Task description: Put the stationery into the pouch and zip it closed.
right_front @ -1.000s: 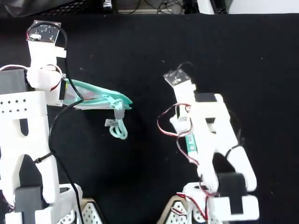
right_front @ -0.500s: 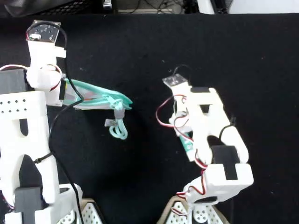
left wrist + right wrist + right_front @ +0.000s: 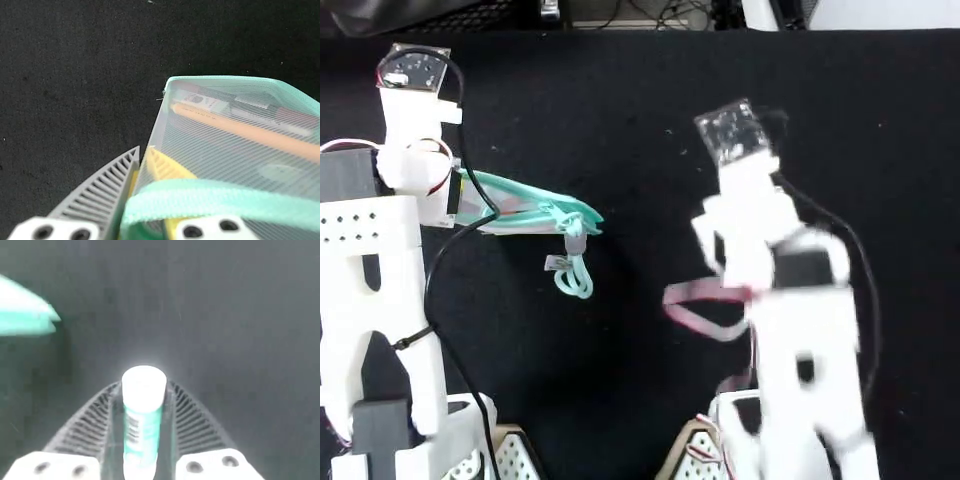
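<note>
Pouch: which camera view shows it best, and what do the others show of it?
The high view: the pouch shows almost whole, cord trailing, one end under an arm. The left wrist view gives a close-up of the end pinched by the left gripper, with a pencil inside. The right wrist view catches one teal corner.

Left pincer (image 3: 144,152) and right pincer (image 3: 144,386), both closed, arms well apart.

Mint pouch (image 3: 535,207) holds pencil (image 3: 240,131); white-green tube (image 3: 143,410) apart
</note>
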